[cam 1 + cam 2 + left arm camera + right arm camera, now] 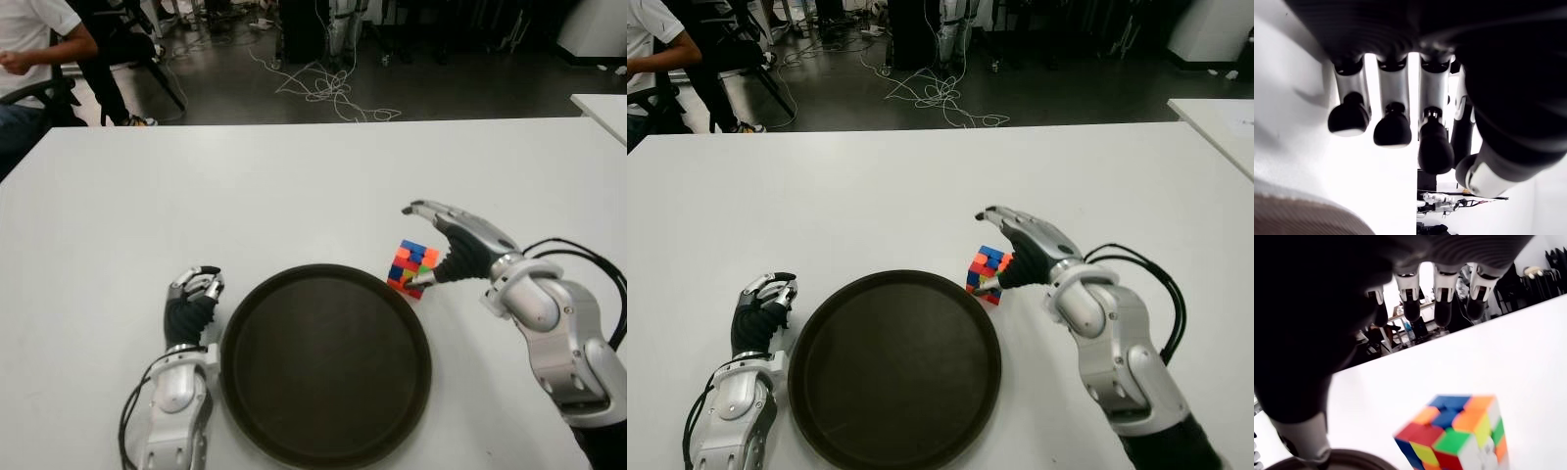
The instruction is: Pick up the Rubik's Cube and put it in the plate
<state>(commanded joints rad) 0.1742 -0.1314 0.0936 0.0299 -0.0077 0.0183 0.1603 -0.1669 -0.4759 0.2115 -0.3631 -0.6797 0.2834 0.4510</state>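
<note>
The Rubik's Cube [411,267] stands on the white table [196,186], just beyond the right far rim of the dark round plate [323,377], which has nothing in it. My right hand [433,241] hovers over the cube from the right. It is open, with its fingers [1444,308] stretched above the cube [1454,435] and its thumb [423,281] low in front of the cube's near face. My left hand [194,297] shows left of the plate, its fingers [1393,129] curled with nothing in them.
A person [29,44] sits past the table's far left corner. Loose cables [328,93] lie on the floor behind the table. The corner of another white table [602,108] shows at the far right.
</note>
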